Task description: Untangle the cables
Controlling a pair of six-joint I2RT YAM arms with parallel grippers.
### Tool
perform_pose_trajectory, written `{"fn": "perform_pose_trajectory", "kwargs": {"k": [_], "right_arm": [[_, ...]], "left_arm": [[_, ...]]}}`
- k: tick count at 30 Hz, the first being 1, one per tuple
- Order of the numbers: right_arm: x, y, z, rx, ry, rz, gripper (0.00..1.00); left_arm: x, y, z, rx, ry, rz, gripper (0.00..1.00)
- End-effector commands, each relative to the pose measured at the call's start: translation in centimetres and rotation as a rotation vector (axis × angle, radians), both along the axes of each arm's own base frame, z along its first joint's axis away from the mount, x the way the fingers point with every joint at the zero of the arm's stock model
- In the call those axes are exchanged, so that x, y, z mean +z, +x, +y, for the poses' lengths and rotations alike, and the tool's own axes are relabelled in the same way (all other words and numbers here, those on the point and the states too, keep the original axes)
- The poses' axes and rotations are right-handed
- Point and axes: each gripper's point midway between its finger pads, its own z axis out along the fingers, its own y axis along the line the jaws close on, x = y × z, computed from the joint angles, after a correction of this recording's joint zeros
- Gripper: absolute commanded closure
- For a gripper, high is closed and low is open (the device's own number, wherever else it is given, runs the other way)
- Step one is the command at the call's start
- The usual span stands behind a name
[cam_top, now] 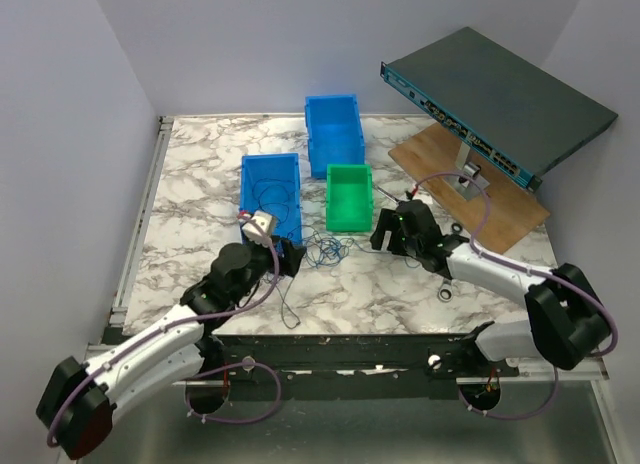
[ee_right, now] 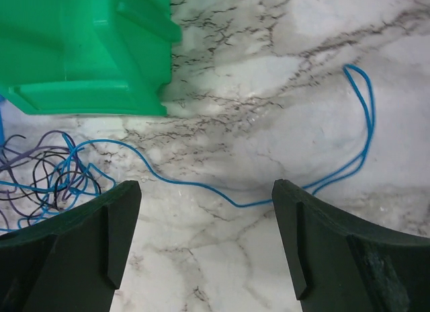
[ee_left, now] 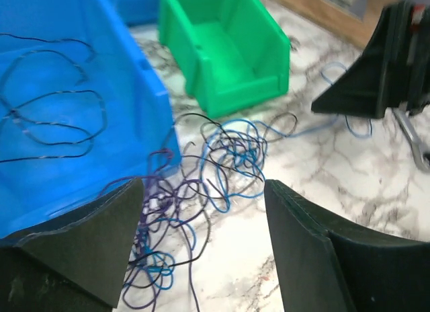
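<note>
Lying in a loose knot on the marble table (cam_top: 190, 184), the cables (ee_left: 228, 157) sit about midway between its left and right edges and closer to the near edge than the far one. They are just in front of the green bin (cam_top: 349, 196) and right beside the near right corner of the closer blue bin (ee_left: 151, 103). The left gripper (ee_left: 201, 251) is over the left part of the knot with its fingers spread wide; dark, purple and blue loops lie on the marble between them, and nothing is pinched. The right gripper (ee_right: 201, 245) stands on the knot's right side, also wide open and holding nothing. A single blue strand (ee_right: 201, 185) runs out of the tangle, crosses the marble ahead of its fingers and bends into a narrow hairpin toward the right edge. One dark cable (ee_left: 54, 117) lies in loose loops inside the closer blue bin, and a thin strand (cam_top: 290, 309) trails toward the near edge.
</note>
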Motion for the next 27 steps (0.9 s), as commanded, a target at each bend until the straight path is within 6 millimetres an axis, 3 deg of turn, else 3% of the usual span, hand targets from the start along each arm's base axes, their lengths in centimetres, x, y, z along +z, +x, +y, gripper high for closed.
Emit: {"fn": "perform_pose_trajectory", "kwargs": {"k": [1,5,8,12,18,27], "right_arm": [[1.3,-1.1,-1.9,-0.204,0.108,-0.016,0.12],[2.5,-1.8,-2.9,-0.302,0.195,-0.052,0.14],[1.6,-2.8,-3.7,-0.398,0.269,-0.022,0.19],[0.5,-3.5,-3.4,-0.452,0.404,-0.014,0.2],[-1.0,-2.6,-3.0,-0.485,0.426,-0.01,0.24],[-2.4,-0.2,-0.5,-0.48,0.467,0.027,0.34]], "left_arm": [[-0.3,0.1,-3.7,-0.161,0.092,0.023,0.25],[-2.4,0.2,-6.2,-0.263,0.147,0.141,0.24],[-4.4,0.6,-6.8,-0.267,0.201,0.25,0.24],[-5.6,0.7,-7.3,-0.282,0.224,0.303,0.23],[-5.3,0.8,-7.1,-0.27,0.219,0.294,0.23],[-4.0,0.5,-6.8,-0.266,0.183,0.232,0.24]]}}
